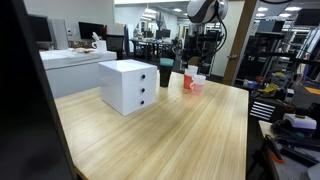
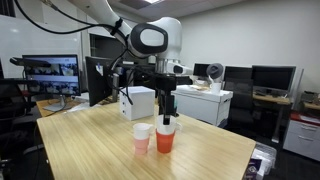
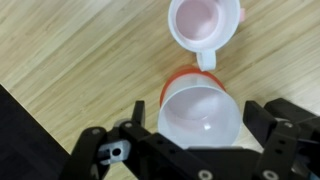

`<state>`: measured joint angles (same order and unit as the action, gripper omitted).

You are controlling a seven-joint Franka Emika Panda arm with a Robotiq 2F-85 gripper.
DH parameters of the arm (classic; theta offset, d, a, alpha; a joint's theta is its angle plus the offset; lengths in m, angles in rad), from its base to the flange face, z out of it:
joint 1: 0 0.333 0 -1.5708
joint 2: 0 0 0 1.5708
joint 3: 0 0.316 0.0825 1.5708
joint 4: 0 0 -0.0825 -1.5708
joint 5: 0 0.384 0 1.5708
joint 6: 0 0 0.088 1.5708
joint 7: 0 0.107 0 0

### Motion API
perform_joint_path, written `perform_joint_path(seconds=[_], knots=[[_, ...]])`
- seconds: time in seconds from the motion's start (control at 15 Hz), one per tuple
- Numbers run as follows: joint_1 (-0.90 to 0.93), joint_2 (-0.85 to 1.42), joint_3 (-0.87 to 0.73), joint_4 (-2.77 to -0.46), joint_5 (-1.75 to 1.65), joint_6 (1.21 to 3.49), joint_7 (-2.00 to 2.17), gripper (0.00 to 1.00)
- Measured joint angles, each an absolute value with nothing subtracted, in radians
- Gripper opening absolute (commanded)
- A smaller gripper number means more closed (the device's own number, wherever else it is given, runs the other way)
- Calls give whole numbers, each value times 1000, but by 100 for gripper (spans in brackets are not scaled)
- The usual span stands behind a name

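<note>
One orange cup [image 2: 165, 140] under open hand [image 2: 167, 117], pink cup [image 2: 142, 139] just beside it

Our exterior views face the table [image 1: 190, 135] [image 2: 90, 140] from opposite sides — our wrist view peers down, close, on the shared cups [image 3: 200, 115].

Pink cup [image 2: 142, 138] sits just beside the orange cup [image 2: 166, 137], white drawer unit [image 2: 138, 102] well apart; orange cup's other sides free.
</note>
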<state>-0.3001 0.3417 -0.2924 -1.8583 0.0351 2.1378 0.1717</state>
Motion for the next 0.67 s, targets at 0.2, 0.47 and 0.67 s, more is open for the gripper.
perform_joint_path(seconds=[0.2, 0.47, 0.67], knots=[[-300, 342, -294, -1868, 35, 2140, 172, 100], [-301, 342, -296, -1875, 36, 2137, 173, 100], [-301, 342, -296, -1876, 36, 2136, 173, 100]])
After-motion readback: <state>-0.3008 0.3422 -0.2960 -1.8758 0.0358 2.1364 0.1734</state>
